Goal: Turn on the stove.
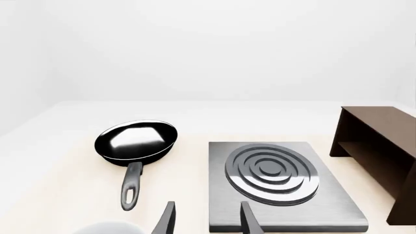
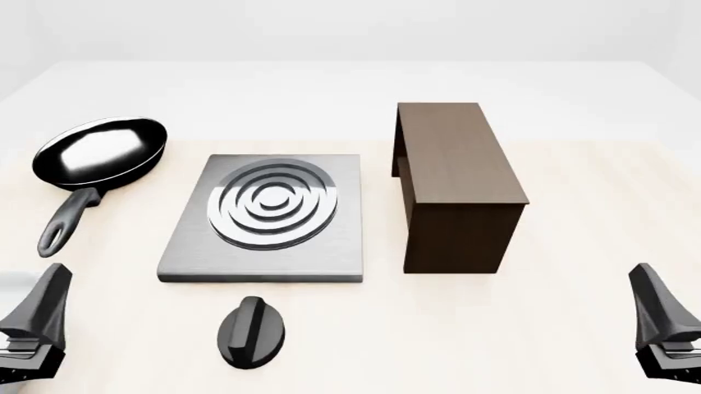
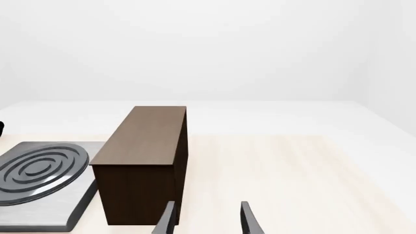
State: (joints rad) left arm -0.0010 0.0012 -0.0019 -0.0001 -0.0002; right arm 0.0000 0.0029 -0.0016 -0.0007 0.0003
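The stove [image 2: 328, 246] is a flat grey metal slab with concentric silver rings, lying mid-table; it also shows in the left wrist view [image 1: 325, 204] and partly in the right wrist view [image 3: 39, 195]. Its black ridged knob [image 2: 253, 330] sits just in front of the slab's near edge. My left gripper [image 2: 33, 328] hangs at the near left corner, left of the knob and apart from it, its fingers [image 1: 165, 219] spread with nothing between them. At the near right corner my right gripper [image 2: 662, 328] is open too, far from the stove.
A black frying pan [image 2: 98, 152] lies left of the stove, handle pointing toward the near edge. A dark brown wooden cabinet [image 2: 455, 185] stands right of the stove. A white rounded object [image 1: 107, 228] shows at the edge of the left wrist view.
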